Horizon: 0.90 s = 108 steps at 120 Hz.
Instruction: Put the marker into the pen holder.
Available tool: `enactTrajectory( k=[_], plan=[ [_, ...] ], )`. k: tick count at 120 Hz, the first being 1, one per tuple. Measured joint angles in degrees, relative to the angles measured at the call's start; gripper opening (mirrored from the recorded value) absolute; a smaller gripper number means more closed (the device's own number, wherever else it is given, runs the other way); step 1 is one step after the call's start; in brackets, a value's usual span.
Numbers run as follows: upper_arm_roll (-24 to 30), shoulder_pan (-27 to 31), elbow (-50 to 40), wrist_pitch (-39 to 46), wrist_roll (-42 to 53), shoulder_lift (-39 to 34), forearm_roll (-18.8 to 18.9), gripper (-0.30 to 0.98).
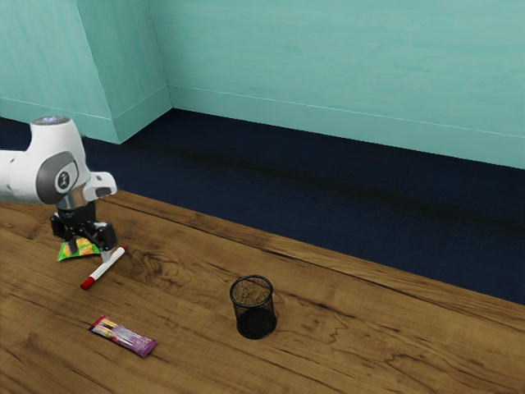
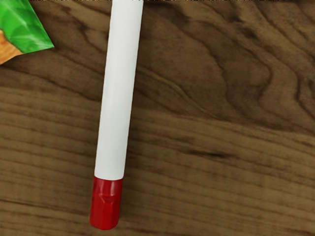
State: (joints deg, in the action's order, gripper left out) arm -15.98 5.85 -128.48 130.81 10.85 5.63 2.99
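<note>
White-barrelled, the marker (image 2: 116, 108) lies near the spread pincer (image 1: 89, 254); the grasp seems in hand, needing alignment, then closing.

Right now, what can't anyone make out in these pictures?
- Exterior view: any wording on the purple packet, too small to read.
- Exterior view: part of the green packet, hidden behind the gripper.
- Exterior view: the rest of the arm, cut off by the left edge.
- Wrist view: the marker's white end, cut off by the edge.
</note>
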Motion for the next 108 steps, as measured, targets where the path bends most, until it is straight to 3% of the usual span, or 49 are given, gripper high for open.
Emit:
enactTrajectory(
  k=[23,65,93,108],
  plan=[
    [0.0,0.9,-0.2,6.4,0.4,2.8,3.5,0.66],
    [-0.3,0.9,1.1,9.3,0.6,7.6,4.2,0.66],
    [-0.3,1.3,2.8,10.0,1.3,11.6,3.6,0.66],
    [-0.3,1.5,2.9,10.2,2.5,12.5,-1.2,0.66]
  ],
)
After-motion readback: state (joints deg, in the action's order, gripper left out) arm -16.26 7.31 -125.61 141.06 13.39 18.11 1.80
